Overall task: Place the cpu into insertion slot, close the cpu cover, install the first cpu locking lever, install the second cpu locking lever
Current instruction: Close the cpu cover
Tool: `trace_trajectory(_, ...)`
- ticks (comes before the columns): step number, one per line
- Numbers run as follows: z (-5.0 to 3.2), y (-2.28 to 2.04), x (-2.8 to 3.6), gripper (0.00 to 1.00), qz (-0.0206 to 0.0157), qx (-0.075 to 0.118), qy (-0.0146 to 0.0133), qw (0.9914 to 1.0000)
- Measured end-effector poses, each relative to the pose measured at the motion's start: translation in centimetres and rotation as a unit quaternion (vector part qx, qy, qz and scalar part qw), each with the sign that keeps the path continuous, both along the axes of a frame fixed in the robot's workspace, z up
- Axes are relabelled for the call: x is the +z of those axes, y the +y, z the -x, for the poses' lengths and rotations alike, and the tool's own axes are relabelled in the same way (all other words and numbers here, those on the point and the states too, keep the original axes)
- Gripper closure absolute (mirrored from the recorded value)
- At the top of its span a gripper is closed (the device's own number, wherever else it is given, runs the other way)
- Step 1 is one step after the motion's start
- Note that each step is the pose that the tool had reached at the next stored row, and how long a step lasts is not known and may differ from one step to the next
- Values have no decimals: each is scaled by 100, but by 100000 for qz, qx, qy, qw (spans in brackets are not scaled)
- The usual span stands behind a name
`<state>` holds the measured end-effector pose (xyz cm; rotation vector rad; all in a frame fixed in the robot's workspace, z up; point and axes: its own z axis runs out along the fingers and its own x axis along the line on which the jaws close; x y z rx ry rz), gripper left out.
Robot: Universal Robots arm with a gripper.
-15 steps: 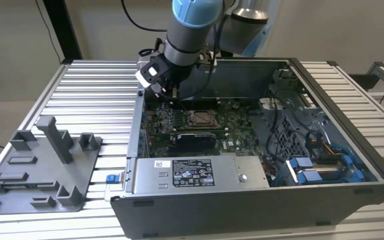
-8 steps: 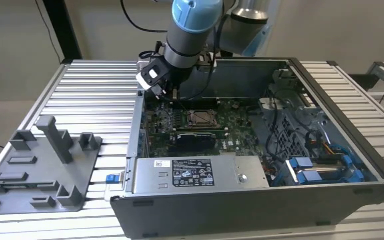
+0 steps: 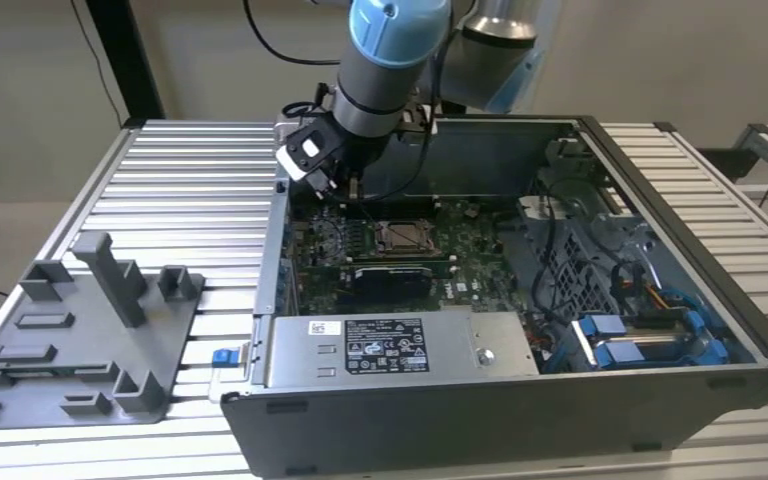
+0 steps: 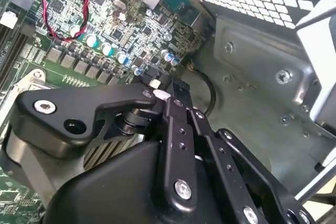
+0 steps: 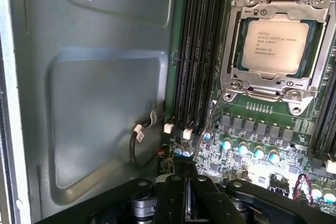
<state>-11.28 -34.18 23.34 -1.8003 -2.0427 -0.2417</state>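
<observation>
The cpu (image 5: 274,45) lies silver face up in the insertion slot (image 3: 404,236) on the green board. The cpu cover (image 5: 234,45), a silvery frame, is folded down around it. From the socket's corner a thin wire locking lever (image 5: 207,127) sticks up, and its free end meets the fingertips of my gripper (image 5: 188,167). The black fingers are shut together. I cannot tell whether the wire is pinched between them or only touching. In the exterior view the gripper (image 3: 340,190) hangs over the board's back corner, on that view's left of the socket. The closed fingers (image 4: 173,103) also show in the second wrist view.
Long black memory slots (image 5: 202,51) run between the socket and the grey case wall (image 5: 105,103). A power supply (image 3: 398,345) sits at the case front and blue drive brackets (image 3: 638,335) on the exterior view's right. A grey fixture tray (image 3: 77,340) lies outside the case.
</observation>
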Motion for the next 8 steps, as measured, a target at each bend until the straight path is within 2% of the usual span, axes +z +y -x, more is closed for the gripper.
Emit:
trace_trajectory(3,-5,-2,0,100,1,15,-1,100000)
trace_trajectory(8,-88,-1,0,100,1,7,3,100000)
